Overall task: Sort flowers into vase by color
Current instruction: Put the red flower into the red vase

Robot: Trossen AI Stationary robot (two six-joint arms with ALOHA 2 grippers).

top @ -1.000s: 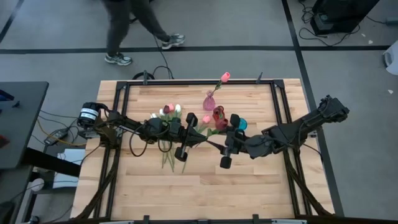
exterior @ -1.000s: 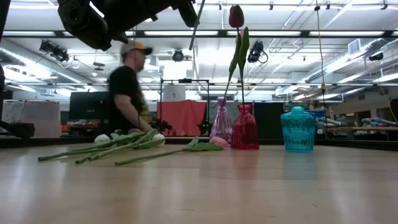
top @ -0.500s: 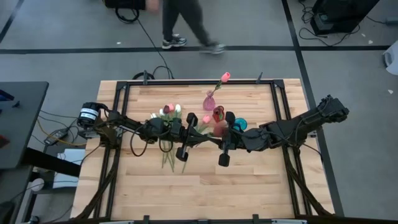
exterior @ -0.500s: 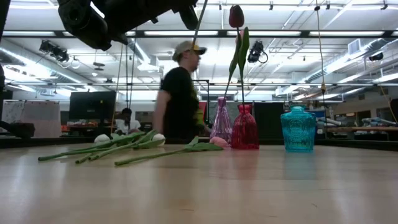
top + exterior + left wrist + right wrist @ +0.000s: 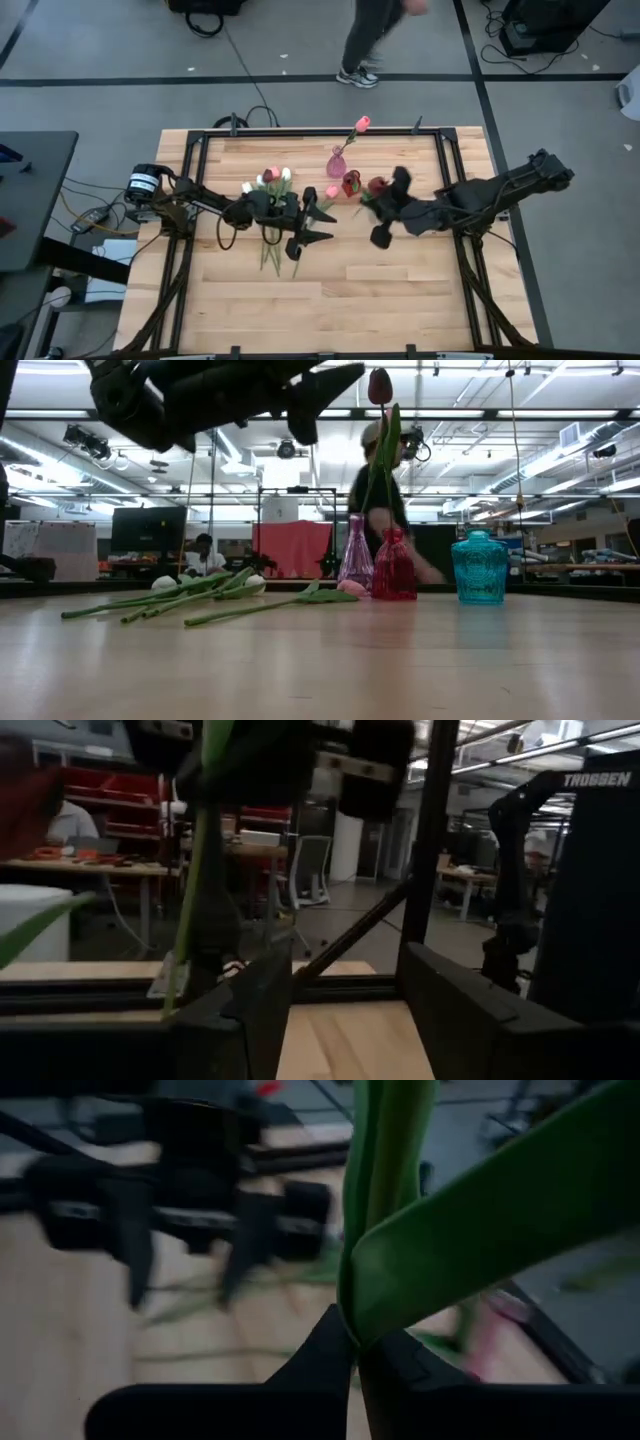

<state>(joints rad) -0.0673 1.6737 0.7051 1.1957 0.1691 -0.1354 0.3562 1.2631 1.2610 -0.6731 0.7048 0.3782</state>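
Observation:
My right gripper [image 5: 374, 202] is above the table's middle right, shut on a dark red tulip [image 5: 377, 185]. Its green stem [image 5: 195, 890] also shows in the left wrist view. My left gripper [image 5: 325, 224] hovers open just left of it, nothing between its fingers [image 5: 250, 1010]. White and pink flowers [image 5: 272, 180] lie flat on the table's left centre. A pink vase [image 5: 337, 160] holds a pink tulip [image 5: 362, 122]. A red vase [image 5: 393, 565] holds a dark red tulip [image 5: 379, 385]. My right gripper pinches the tulip's green stem between its two fingers, where a broad leaf branches off [image 5: 352, 1315]. The fingers lie across the stem. The tulip is lifted clear of the table, with its dark red head [image 5: 377, 185] beside the gripper.
A teal vase [image 5: 479, 568] stands right of the red one; my right arm hides it in the high view. A pink tulip head [image 5: 331, 192] lies near the vases. A person [image 5: 375, 40] walks on the floor beyond the far edge. Bare wood [image 5: 320, 300] spreads along the near side.
My left gripper has opened and let go of the tulip's stem. My right gripper now carries the tulip alone; it has turned and drawn toward the table's right edge. The person beyond the table has walked from left to right.

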